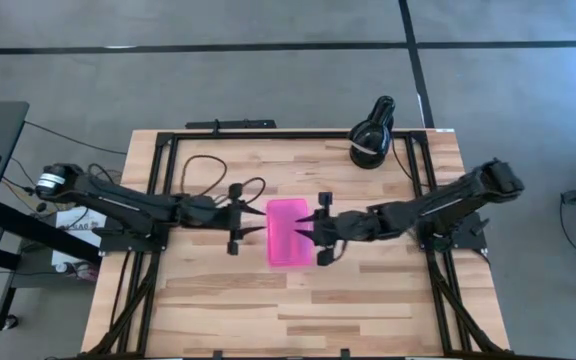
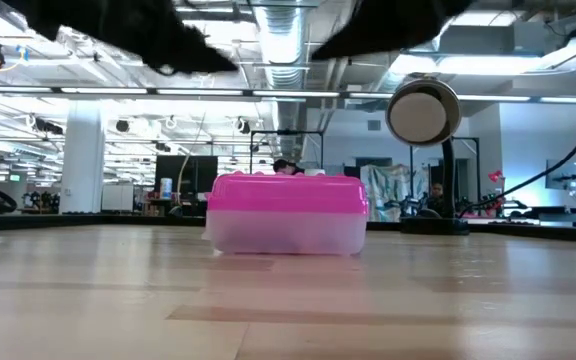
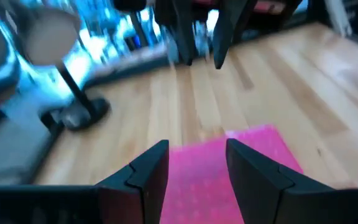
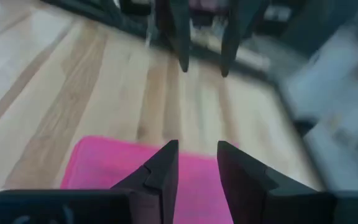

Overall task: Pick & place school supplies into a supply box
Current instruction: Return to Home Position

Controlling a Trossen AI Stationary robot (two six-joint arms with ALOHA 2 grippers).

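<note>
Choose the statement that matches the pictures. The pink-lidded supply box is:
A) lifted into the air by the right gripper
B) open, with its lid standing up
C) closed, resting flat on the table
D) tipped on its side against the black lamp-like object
C: the supply box sits shut and level on the table, while the left gripper and the right gripper hang open above it, holding nothing.

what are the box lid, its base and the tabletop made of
Lid: looks like opaque pink plastic, smooth, with a slight sheen. Base: likely clear plastic, frosted-looking; the inside shows only dimly. Tabletop: wood, pale jointed strips with visible grain, matte.
</note>
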